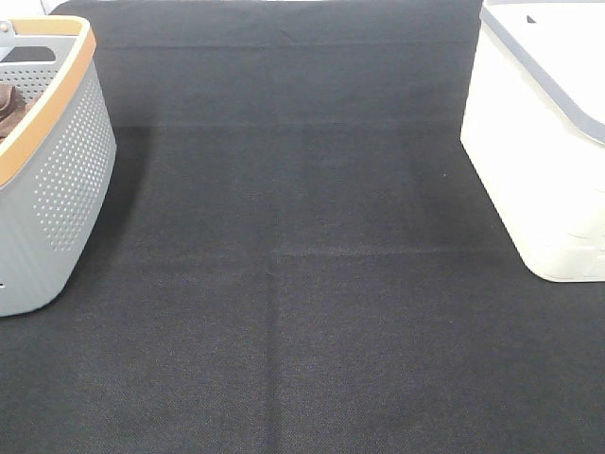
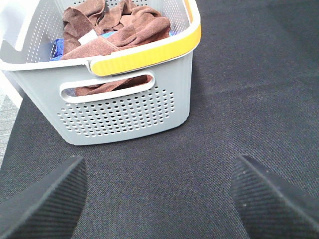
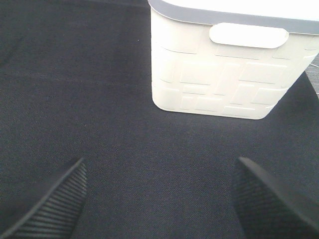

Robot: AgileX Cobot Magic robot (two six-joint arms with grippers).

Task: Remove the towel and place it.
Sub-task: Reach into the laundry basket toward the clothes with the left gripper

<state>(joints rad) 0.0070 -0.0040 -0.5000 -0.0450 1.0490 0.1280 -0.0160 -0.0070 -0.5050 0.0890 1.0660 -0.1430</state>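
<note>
The reddish-brown towel (image 2: 119,30) lies bunched inside the grey perforated basket (image 2: 124,109), with a small white tag (image 2: 89,36) showing. In the exterior high view only a brown edge (image 1: 8,106) shows in the basket (image 1: 57,180) at the far left. My left gripper (image 2: 158,199) is open and empty, well above the black mat, a short way in front of the basket. My right gripper (image 3: 159,199) is open and empty, facing the white bin (image 3: 224,64). Neither gripper shows in the exterior high view.
The basket has an orange-yellow rim (image 2: 144,52) and a handle slot (image 2: 107,85). Something blue (image 2: 57,47) lies under the towel. The white bin (image 1: 539,142) with a grey rim stands at the right. A black mat (image 1: 302,284) covers the table.
</note>
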